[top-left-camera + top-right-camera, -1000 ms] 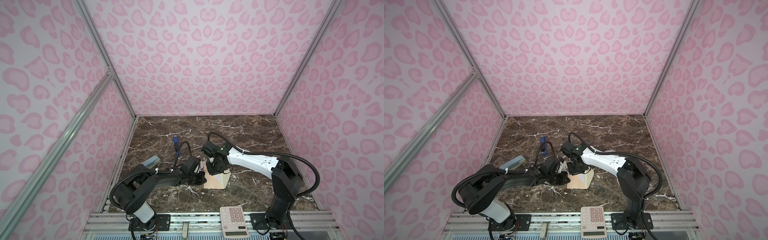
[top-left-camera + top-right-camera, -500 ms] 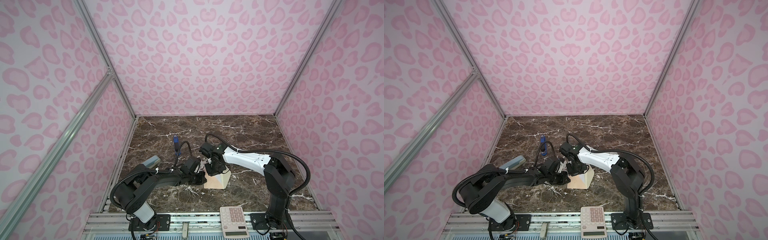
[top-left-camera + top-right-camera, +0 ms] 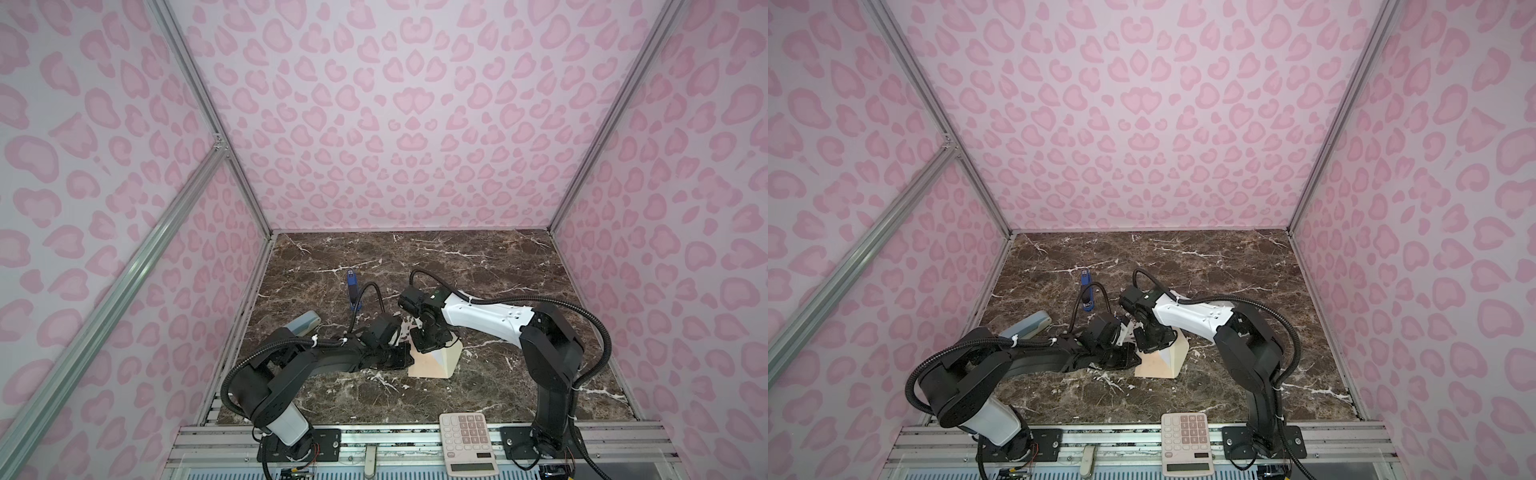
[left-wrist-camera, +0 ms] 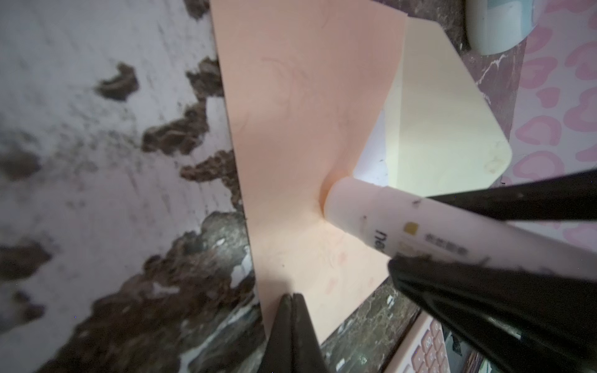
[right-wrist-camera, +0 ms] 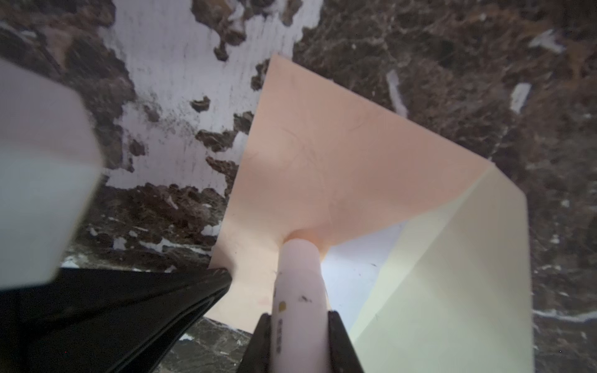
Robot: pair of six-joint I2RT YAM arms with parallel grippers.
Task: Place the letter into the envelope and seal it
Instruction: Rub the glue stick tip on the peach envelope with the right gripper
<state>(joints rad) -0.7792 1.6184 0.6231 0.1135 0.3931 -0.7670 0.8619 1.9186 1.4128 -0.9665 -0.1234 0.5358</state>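
The left gripper (image 4: 292,300), its black fingers closed flat together on nothing, rests its tip on the near left edge of the flat peach paper envelope (image 3: 426,368). The envelope lies on the dark brown, white-veined marble table (image 3: 457,266), a little near of the middle. Just beyond, the right gripper (image 5: 299,318) is clamped around a pale pink cylindrical plastic glue stick (image 5: 298,268). The stick's end presses into the peach panel at the envelope's mouth and dimples it, with fine creases spreading out. The white paper letter (image 5: 355,258) is already inside, and only a sliver shows. To the right, the cream-lined flap (image 5: 452,274) stands tilted up, not yet folded over. The envelope looks light, thin and limp, likely to skate on the smooth stone and buckle under a point load. It is best pinned flat at its left edge while the flap is pushed over from its blunt outer tip. Farther back and left lies a small blue object (image 3: 352,291), too small to identify.
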